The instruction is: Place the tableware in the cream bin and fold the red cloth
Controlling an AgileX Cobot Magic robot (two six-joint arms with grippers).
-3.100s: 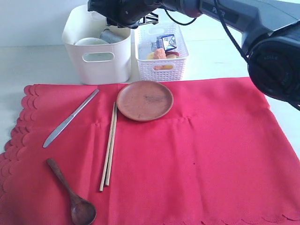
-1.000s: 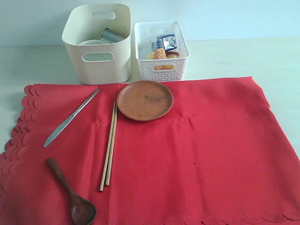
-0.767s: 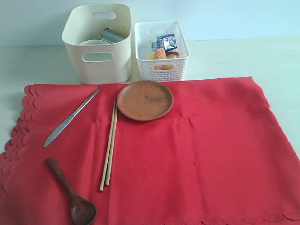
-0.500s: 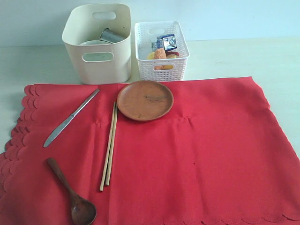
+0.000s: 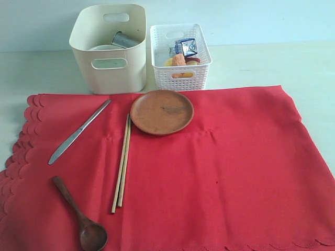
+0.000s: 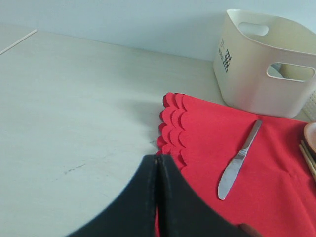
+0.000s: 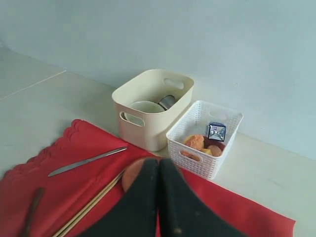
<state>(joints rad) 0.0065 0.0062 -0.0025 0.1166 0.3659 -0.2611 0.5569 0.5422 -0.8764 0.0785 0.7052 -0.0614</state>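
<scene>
Exterior view: A pale table [image 5: 272, 63] met a plain light wall [image 5: 251, 21] along the top of the frame. The red cloth [image 5: 225, 167] lay flat over the lower two thirds, its scalloped edge at the left and its right half bare. On its left half lay the silver knife [image 5: 78, 132], the wooden chopsticks [image 5: 122, 163], the dark wooden spoon [image 5: 78, 214] and the round brown plate [image 5: 162, 112], the chopsticks side by side with their far ends at the plate's edge. The cream bin [image 5: 112, 78] stood at upper left, just off the cloth's far edge, with the white bowl [image 5: 102, 47] and steel cup [image 5: 124, 40] inside. The white lattice basket [image 5: 162, 73] stood just beside it. Bare table lay open at upper right.

Left wrist view: The left gripper [image 6: 157, 159], fingers pressed together and holding nothing, hung over the scalloped edge, with a wide stretch of bare table beside it.

Right wrist view: The right gripper [image 7: 159, 163], fingers likewise together and empty, hung above the plate, facing bin and basket.
</scene>
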